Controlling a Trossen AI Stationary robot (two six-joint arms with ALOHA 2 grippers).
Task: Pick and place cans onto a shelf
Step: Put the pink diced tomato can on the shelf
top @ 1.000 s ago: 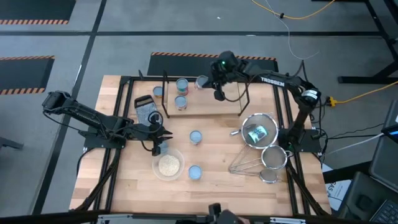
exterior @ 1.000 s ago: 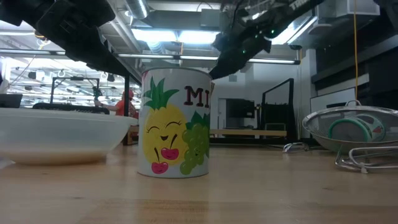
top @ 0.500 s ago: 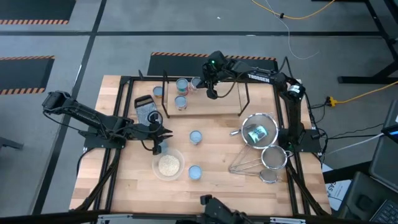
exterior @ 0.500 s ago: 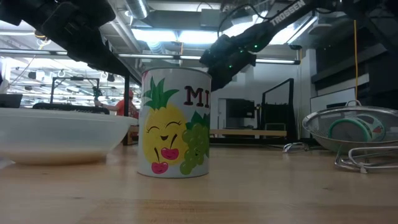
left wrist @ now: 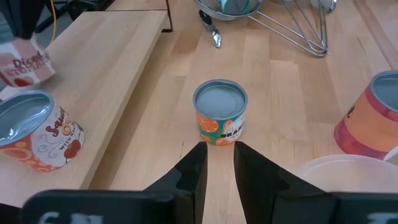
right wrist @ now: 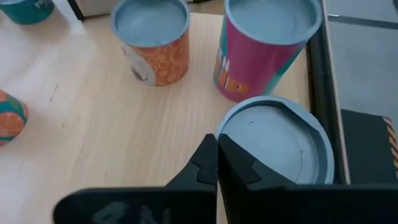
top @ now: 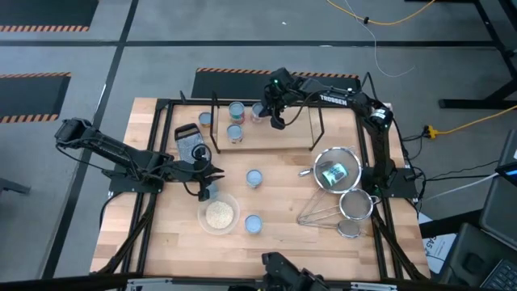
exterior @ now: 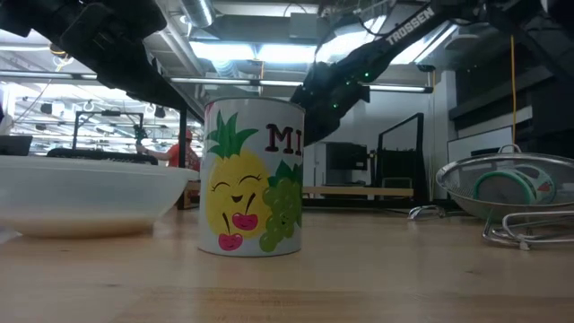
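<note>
Light-wood table [top: 283, 202] on grey floor; right hand [top: 277, 123] closed on a can's rim, left hand [top: 206, 191] slightly parted, empty.

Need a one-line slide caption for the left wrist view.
Left gripper faces an orange can on the table, shelf alongside.

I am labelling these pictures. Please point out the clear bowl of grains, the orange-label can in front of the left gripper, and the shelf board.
bowl [top: 218, 215], high view, on the grains inside.
orange-label can [left wrist: 220, 101], left wrist view, on its top.
shelf board [top: 275, 138], high view, bare wood.

High view straight down over table [top: 283, 206]; low view at tabletop height, near can [exterior: 254, 177], possibly shared.
</note>
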